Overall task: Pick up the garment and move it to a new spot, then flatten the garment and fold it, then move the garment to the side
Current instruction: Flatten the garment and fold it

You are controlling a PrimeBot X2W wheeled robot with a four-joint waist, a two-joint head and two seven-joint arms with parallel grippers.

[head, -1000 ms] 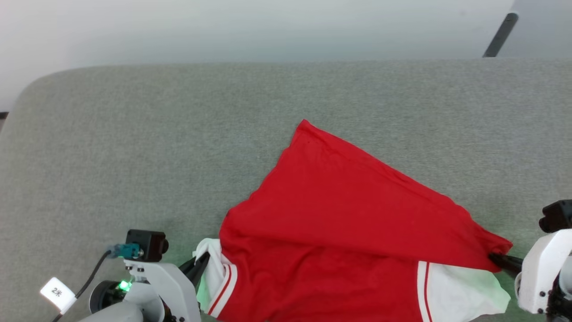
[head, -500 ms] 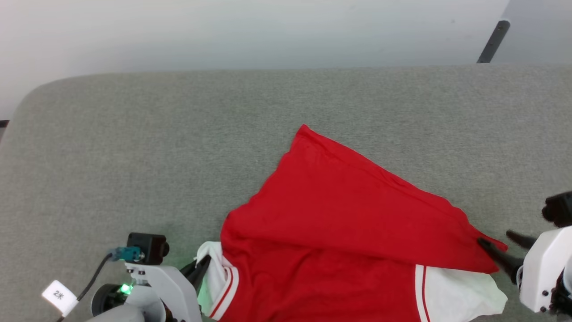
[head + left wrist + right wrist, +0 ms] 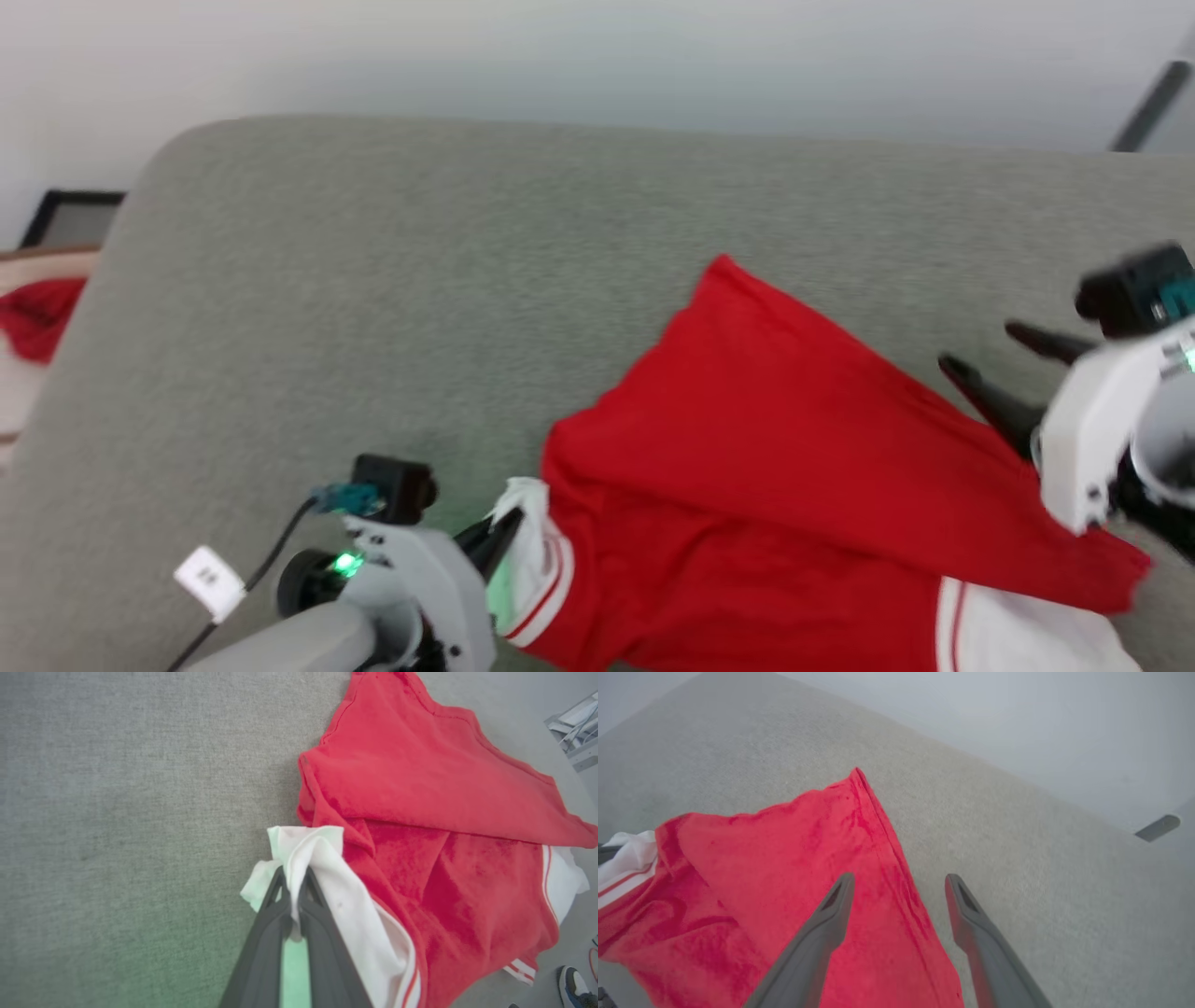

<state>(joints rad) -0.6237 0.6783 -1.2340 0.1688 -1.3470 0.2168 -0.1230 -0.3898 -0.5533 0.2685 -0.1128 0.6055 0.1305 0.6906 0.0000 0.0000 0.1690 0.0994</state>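
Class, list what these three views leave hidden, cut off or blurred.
Head view: garment lower edge cut off by the frame's bottom; right gripper, open, blurred.
Head view, left edge: red object cut off, blurred; unidentifiable.
Left wrist view: left gripper shut on white sleeve; depth of bite hidden by the cloth; shoe cropped at the corner.

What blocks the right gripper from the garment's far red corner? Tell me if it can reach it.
Probably yes. The right gripper is open over an edge of the garment, whose far corner lies ahead of it, uncovered, with nothing in between.
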